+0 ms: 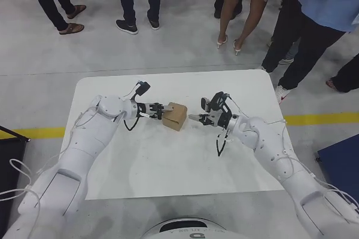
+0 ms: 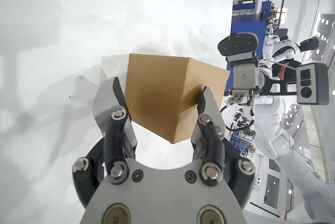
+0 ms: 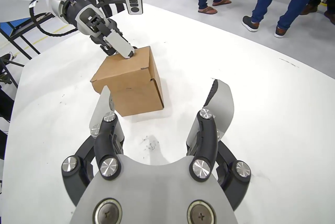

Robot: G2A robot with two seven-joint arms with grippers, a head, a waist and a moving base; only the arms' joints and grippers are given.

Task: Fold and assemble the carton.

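Note:
A closed brown carton point(image 1: 175, 116) stands on the white table point(image 1: 167, 173), near its far middle. My left gripper point(image 1: 160, 111) is shut on the carton point(image 2: 157, 99), one finger point(image 2: 205, 102) on the top face and the other finger point(image 2: 116, 94) against the opposite edge. From the right wrist view, that left gripper point(image 3: 129, 53) has a finger on the carton's point(image 3: 130, 83) top far corner. My right gripper point(image 1: 197, 118) is open just beside the carton's other side, fingers spread wide point(image 3: 161, 86), holding nothing; one fingertip point(image 3: 106, 94) overlaps the carton's near face.
Several people stand on the floor beyond the table's far edge point(image 1: 167, 76). A blue object point(image 1: 347, 161) sits right of the table and a dark frame point(image 1: 0, 155) left of it. Bare tabletop point(image 3: 261, 104) spreads around the carton.

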